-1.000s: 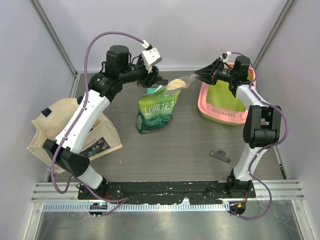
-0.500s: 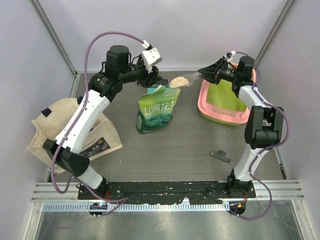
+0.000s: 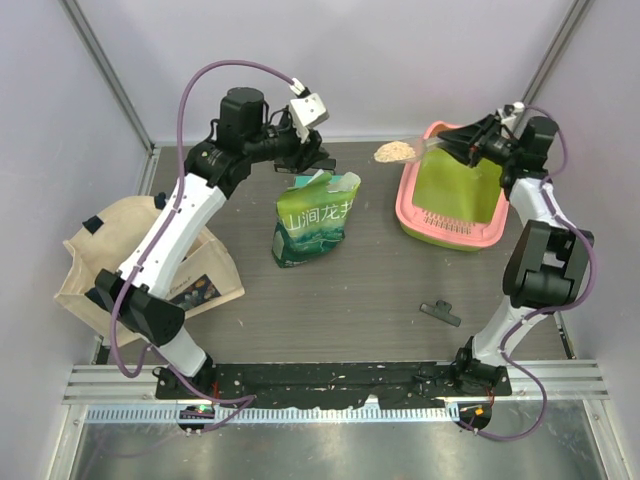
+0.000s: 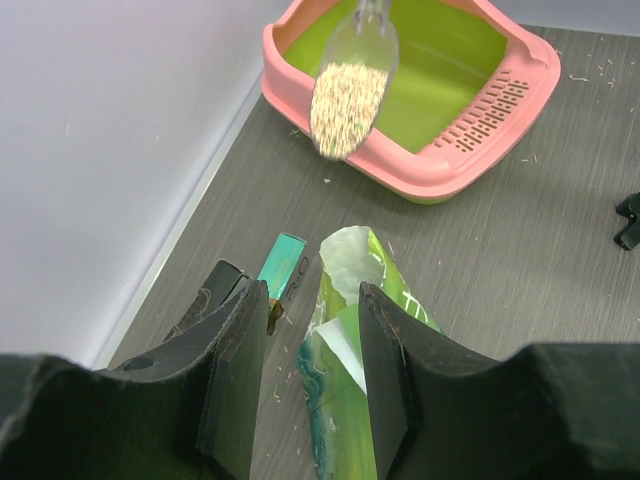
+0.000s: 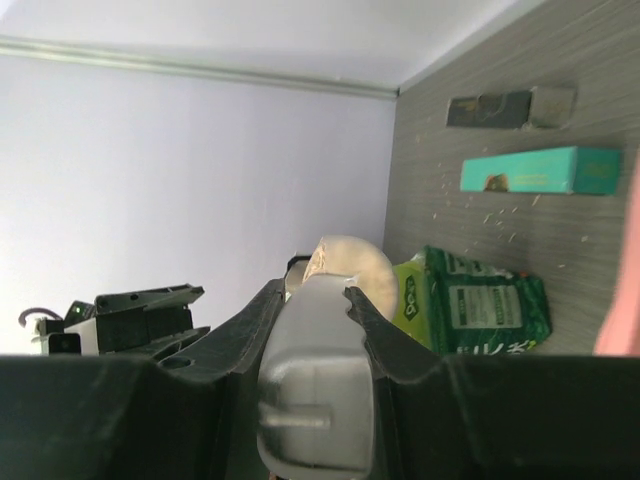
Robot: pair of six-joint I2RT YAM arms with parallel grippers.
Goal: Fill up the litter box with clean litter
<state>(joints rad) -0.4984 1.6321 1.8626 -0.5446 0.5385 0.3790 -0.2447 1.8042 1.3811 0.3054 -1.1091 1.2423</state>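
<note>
My right gripper [image 3: 467, 141] is closed tight on the handle of the clear scoop [image 4: 358, 50], its fingers pressed against both sides of the handle. The scoop reaches out level towards the middle of the far edge of the table [image 3: 350, 300]. Its bowl carries a heaped mound of clean litter [image 3: 396, 151].

That mound hangs by the far left corner of the litter box [image 4: 445, 172]. I cannot tell whether it is above the pink rim or just outside it. The box sits in the far right corner of the table, and a few loose grains lie beside it.

My left gripper [image 4: 312, 292] is about halfway open at the torn top of the green bag [image 3: 315, 225], which stands upright near the middle of the far edge. The bag's mouth rises between my fingers [image 4: 235, 380]. One finger is clear of it, and I cannot tell whether the other touches.

A teal box [image 4: 281, 264] lies just behind the bag. A beige tote bag [image 3: 100, 250] slumps at the left edge, and a black clip [image 3: 440, 312] lies towards the near right.
</note>
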